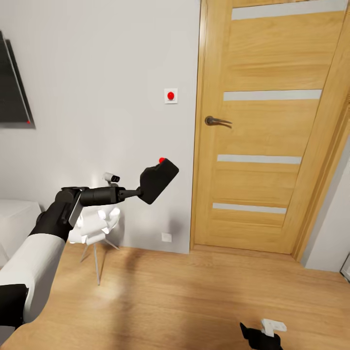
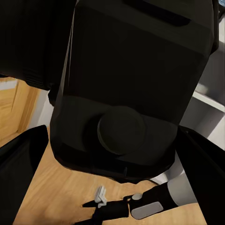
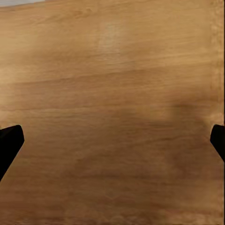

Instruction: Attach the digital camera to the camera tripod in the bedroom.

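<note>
The left gripper (image 1: 138, 193) is shut tight on the camera (image 1: 158, 181) and holds it up in the air in front of the grey wall (image 1: 97, 73). The camera is black, tilted, with a red button on top. In the left wrist view the camera (image 2: 136, 84) is very close, with its round lens facing out. Below the left arm stands a white flower lamp (image 1: 97, 226) on thin legs. The right gripper (image 1: 260, 335) is low over the floor (image 1: 170, 296), and in the right wrist view its fingers (image 3: 9, 143) are wide apart with nothing between them. The floor (image 3: 112, 93) is light wood. A wood door (image 1: 272, 126) with a dark handle (image 1: 216, 121) is shut. A white switch (image 1: 170, 96) with a red dot is on the wall beside it.
</note>
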